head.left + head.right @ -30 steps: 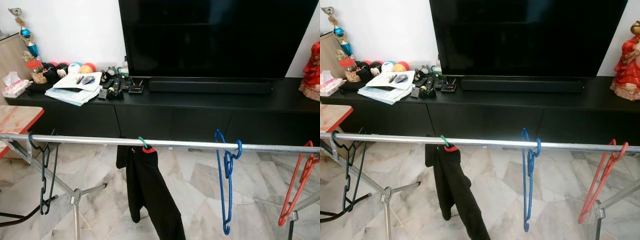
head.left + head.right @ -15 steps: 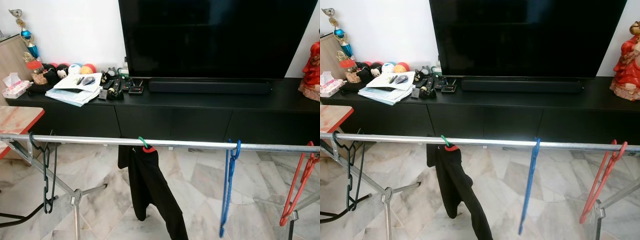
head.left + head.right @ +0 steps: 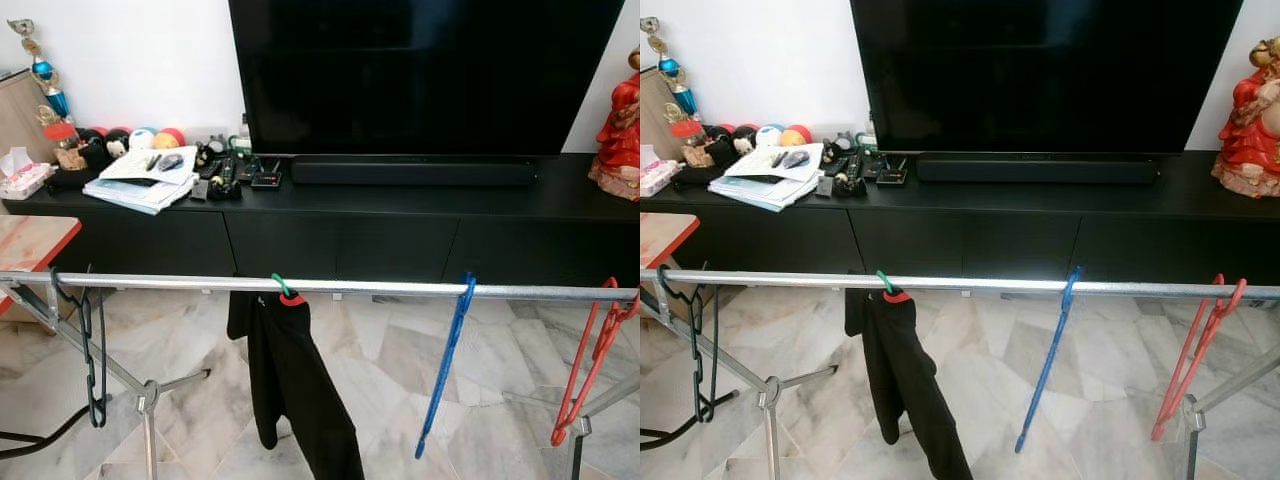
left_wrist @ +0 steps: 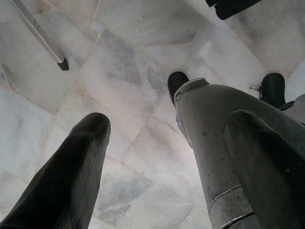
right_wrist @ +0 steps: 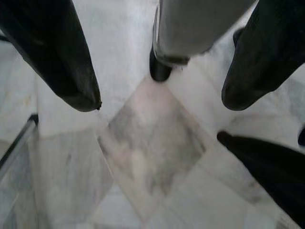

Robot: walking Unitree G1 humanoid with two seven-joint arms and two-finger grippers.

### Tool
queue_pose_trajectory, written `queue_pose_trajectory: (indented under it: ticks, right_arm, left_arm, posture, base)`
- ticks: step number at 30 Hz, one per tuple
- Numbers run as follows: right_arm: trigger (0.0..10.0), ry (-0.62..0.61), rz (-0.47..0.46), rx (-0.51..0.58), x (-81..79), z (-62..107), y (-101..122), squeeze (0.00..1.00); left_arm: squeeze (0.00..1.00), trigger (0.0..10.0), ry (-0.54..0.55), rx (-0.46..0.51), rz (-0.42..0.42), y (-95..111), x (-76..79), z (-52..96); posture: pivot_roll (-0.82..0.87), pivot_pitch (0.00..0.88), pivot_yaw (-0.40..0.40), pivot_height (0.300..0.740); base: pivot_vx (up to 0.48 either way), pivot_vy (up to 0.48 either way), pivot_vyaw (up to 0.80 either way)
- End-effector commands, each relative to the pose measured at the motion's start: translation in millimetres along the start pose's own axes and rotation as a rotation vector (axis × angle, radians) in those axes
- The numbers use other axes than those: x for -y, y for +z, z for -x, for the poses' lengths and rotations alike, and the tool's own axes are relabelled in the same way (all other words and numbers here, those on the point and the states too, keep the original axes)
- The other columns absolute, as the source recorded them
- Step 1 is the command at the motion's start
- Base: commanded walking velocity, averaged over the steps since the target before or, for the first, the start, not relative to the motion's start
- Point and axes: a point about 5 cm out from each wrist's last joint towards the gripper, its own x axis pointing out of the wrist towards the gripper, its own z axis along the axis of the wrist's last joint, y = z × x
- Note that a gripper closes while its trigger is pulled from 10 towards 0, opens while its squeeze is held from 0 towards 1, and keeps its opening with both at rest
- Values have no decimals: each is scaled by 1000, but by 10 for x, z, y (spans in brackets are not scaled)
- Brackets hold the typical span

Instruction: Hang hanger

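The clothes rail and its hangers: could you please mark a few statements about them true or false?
1. The blue hanger hangs on the rail. True.
2. The black garment hangs from a hanger with a green hook. True.
3. The red hanger hangs at the robot's left end of the rail. False: it hangs at the right end; a black hanger hangs at the left.
4. The left end effector grips the blue hanger. False: it is open, pointing at the floor.
5. The garment lies on the floor. False: it hangs clear.

Both arms hung down; left gripper (image 4: pixel 167 167) and right gripper (image 5: pixel 162 90) had fingers spread, holding nothing.
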Motion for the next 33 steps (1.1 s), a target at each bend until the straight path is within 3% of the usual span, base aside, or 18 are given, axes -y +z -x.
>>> queue_pose_trajectory:
  ticks: [1,10,33]
  right_arm:
    - [10000,13,13,9,-16,-2,13,0]
    - [10000,18,34,10,27,-7,31,0]
    - [10000,23,-24,11,-12,3,-4,0]
  left_arm:
    - [0,10000,5,-60,14,-156,3,18]
    - [0,10000,5,-58,33,-163,44,14]
    - [0,10000,-4,-58,26,-176,33,19]
  posture:
    - [4,25,72,740]
    - [15,20,52,740]
    - [5,8,67,740]
  base:
    - [0,0,0]
    - [0,0,0]
    - [-10,0,0]
